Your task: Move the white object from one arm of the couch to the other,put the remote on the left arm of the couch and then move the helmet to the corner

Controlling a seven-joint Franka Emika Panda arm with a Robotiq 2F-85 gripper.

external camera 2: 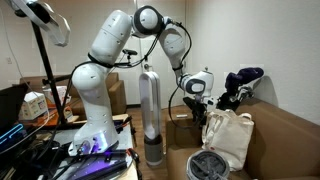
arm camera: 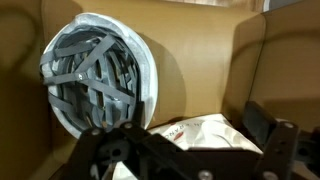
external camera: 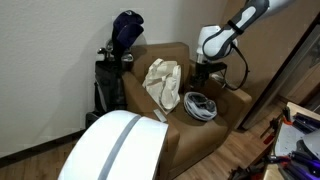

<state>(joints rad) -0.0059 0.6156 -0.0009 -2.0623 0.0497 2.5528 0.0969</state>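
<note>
The pincer hangs over the seat of the brown couch. In the wrist view its dark fingers are spread wide and hold nothing. Just below and beside it, the helmet lies upturned on the seat cushion, close to one arm. It is a round, pale-rimmed shell with grey webbing straps crossing inside. Just beside the helmet, the white object, a limp, creased cloth bag, slumps against the backrest mid-couch. In an exterior view its handles stand up. The upholstery looks smooth and matte. Behind the couch's other arm stands a dark golf bag with padded club covers. A slim grey tower fan rises beside the robot's white base. A glossy white rounded shape with a grey stripe fills the foreground.
</note>
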